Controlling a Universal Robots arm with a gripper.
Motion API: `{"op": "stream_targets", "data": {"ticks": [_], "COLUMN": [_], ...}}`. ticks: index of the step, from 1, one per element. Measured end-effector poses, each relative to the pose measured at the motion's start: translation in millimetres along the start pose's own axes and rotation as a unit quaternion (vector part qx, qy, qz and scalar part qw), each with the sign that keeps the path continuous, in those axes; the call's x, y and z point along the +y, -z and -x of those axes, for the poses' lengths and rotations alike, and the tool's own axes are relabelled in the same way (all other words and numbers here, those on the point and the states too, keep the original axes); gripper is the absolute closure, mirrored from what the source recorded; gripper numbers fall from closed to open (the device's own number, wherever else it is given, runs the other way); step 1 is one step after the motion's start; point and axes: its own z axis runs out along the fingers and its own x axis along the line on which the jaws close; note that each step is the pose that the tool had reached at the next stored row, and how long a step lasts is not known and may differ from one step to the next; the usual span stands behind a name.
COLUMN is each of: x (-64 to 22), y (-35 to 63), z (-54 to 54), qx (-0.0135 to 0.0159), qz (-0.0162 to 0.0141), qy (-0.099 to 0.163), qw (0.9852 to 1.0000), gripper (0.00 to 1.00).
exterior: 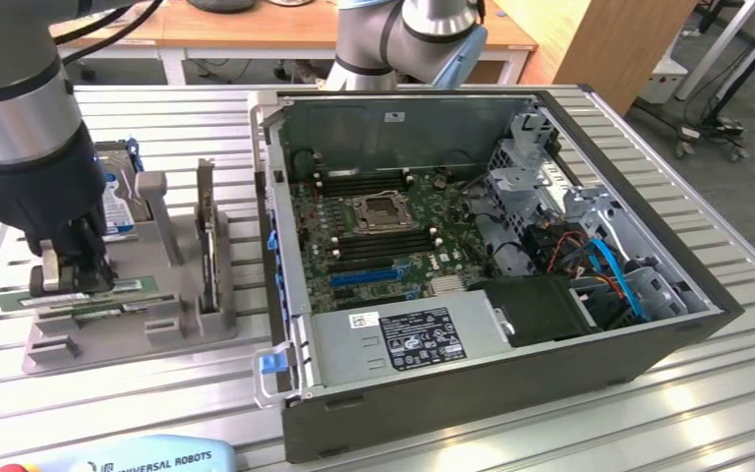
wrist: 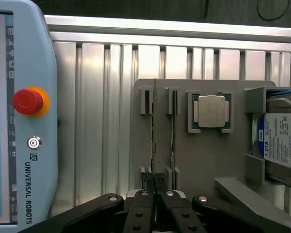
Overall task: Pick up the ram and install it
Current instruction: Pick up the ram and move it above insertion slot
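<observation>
Ram [wrist: 154, 126] edge-on, one end behind end effector [wrist: 156, 196]

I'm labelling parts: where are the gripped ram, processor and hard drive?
ram [wrist: 154, 121]: wrist view, thin edge facing camera.
processor [wrist: 211, 110]: wrist view, centre of silver lid.
hard drive [wrist: 281, 141]: wrist view, blue-white label.

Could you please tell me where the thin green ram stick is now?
On the exterior view's left, the thin green ram stick is pinched by the black gripper at the grey holder, beside a second stick.
</observation>
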Motion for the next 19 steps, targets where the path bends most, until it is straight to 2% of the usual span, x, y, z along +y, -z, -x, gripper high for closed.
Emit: {"op": "stream_targets", "data": {"ticks": [19], "x": [2.0], "y": [48.7], "z": [1.9], "qx": [0.0000], "qz": [-0.0001], "qy": [0.000], "qw": [1.0000], "gripper": [0.88]}}
